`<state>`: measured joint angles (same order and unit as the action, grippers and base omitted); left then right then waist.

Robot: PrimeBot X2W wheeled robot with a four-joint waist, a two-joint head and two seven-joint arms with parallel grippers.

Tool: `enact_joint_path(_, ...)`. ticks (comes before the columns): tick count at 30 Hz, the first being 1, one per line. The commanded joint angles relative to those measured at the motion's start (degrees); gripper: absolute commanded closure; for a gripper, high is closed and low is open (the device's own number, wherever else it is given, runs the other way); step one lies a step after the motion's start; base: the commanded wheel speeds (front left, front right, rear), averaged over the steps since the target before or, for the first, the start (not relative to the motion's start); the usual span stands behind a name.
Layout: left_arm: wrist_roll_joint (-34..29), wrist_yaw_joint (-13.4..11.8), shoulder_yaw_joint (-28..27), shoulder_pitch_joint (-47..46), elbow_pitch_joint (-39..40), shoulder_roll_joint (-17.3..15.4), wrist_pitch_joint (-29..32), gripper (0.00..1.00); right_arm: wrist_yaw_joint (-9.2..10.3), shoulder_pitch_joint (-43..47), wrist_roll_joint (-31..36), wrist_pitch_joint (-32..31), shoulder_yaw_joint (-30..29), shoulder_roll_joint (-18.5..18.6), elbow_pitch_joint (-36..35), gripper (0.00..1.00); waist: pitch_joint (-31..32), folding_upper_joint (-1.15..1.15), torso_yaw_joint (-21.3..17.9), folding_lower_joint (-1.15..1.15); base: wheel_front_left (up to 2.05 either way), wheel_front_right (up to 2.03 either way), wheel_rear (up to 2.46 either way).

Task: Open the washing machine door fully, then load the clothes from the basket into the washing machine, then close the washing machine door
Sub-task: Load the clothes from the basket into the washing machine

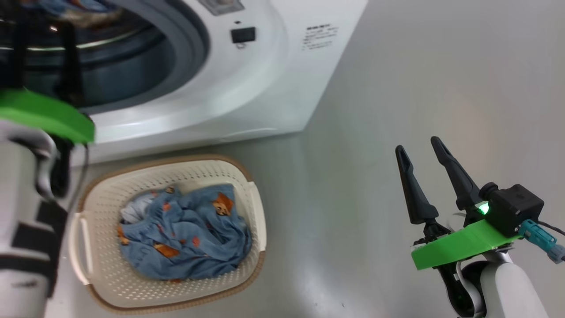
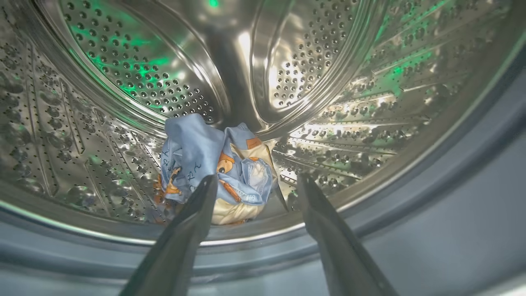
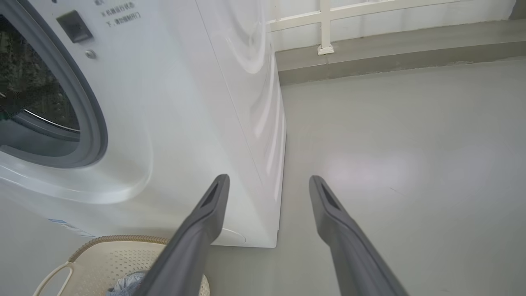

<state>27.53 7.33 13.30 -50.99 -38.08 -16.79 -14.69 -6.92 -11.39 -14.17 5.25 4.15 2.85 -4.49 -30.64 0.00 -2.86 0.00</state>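
Loading is running partway through, judging by how things are lying: the washing machine [image 1: 247, 101] is standing with its round mouth unblocked, which is suggesting that the washing machine door is already swung aside. One bundle of the clothes [image 2: 213, 164] is lying on the bottom of the perforated steel drum [image 2: 123, 61], towards its near edge. More blue printed fabric [image 1: 185, 229] is sitting crumpled in the basket [image 1: 258, 207], which is resting on the grey floor [image 1: 397, 88] just in front of the machine, so at least one more transfer is waiting, and closing the door is waiting after that. The left gripper [image 2: 257, 179] is reaching past the grey gasket [image 1: 190, 39] into the mouth of the drum with its two dark fingers spread wide. Nothing is sitting between them, and the bundle is lying beyond the tips, seemingly clear of both, though one fingertip is overlapping the cloth from this angle and contact is hard to rule out. The right gripper [image 1: 417, 145] is hovering over bare floor to the right of the basket and well apart from it, fingers likewise splayed wide and carrying nothing, pointing towards the machine's right front corner. Neither gripper is touching the basket or the fabric in it.
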Motion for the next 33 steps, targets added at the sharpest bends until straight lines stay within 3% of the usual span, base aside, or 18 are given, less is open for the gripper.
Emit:
enact_joint_path(1, 0.43, 0.15, -0.39, 3.54, 2.92, -2.88, -0.3, 0.0, -0.57, 1.98, 0.32, -0.4, 1.02, 0.03, -1.54, 0.0, 3.79, 0.0, 3.08, 0.0, 0.0, 0.0, 0.0)
enact_joint_path(17, 0.49, 0.15, -4.33, 26.16, 17.75, -0.45, -0.3, 0.0, -0.57, 5.61, -1.09, -0.61, -0.28, 0.03, -0.73, 0.0, 13.25, 0.0, 6.37, 0.0, 0.0, 0.0, 0.0)
enact_joint_path(33, -6.08, 0.08, -11.67, 44.91, 30.12, 8.84, -0.3, 0.0, -0.57, 9.81, -3.78, 0.05, -0.53, 0.03, -0.1, 0.0, 21.77, 0.0, 8.4, 0.0, 0.0, 0.0, 0.0)
